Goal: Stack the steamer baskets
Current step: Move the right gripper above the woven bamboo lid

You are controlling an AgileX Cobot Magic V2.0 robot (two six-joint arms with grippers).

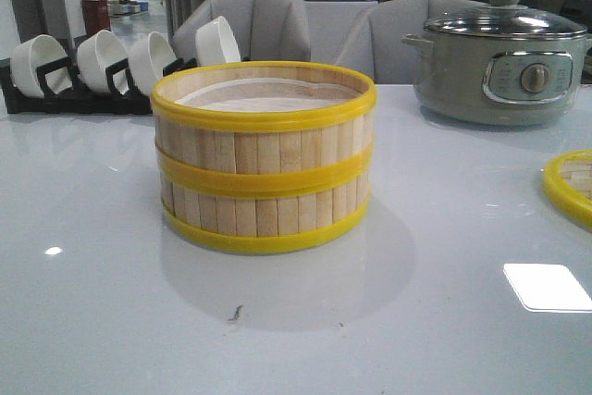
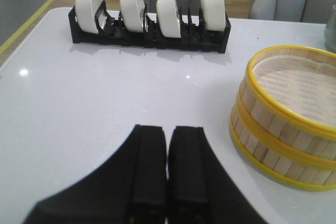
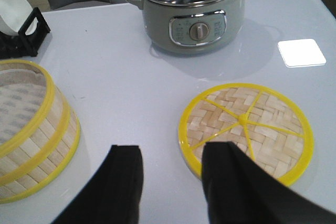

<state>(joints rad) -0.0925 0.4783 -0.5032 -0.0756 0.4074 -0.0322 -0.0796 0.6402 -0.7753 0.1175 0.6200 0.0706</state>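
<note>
Two steamer baskets stand stacked one on the other at the middle of the white table, slat walls and yellow rims lined up. The stack also shows in the left wrist view as the steamer baskets and in the right wrist view as the steamer baskets. My left gripper is shut with nothing in it, over bare table to the left of the stack. My right gripper is open and empty, between the stack and the woven lid. Neither gripper appears in the front view.
A flat woven lid with a yellow rim lies right of the stack, its edge showing as the lid. A grey electric pot stands at the back right. A black rack of white bowls lines the back left.
</note>
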